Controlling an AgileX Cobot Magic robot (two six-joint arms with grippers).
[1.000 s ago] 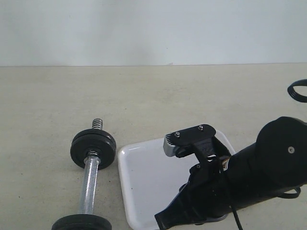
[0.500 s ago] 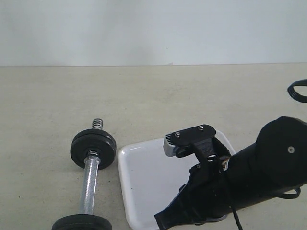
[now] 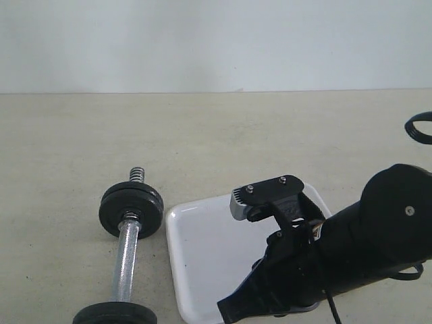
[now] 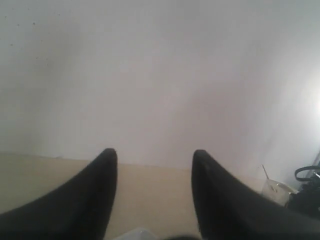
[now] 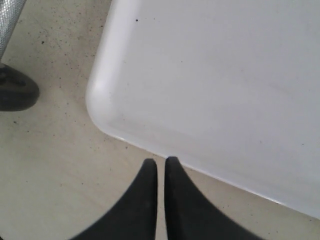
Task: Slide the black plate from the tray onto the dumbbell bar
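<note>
**Exterior view.** The dumbbell bar (image 3: 125, 263) is laid on the table (image 3: 283, 142) just beside the tray (image 3: 202, 250), on its left, with black discs (image 3: 131, 209) carried near both ends. The right side of the tray is covered by the right arm (image 3: 364, 243). The black plate cannot be made out on the tray.

**Left wrist view.** The left claw (image 4: 154, 152) is held apart, with nothing between its fingers, and is directed at a pale wall (image 4: 160, 65).

**Right wrist view.** The right claw (image 5: 160, 161) is pressed together and empty. Its tips are set at the tray rim near a rounded corner.
</note>
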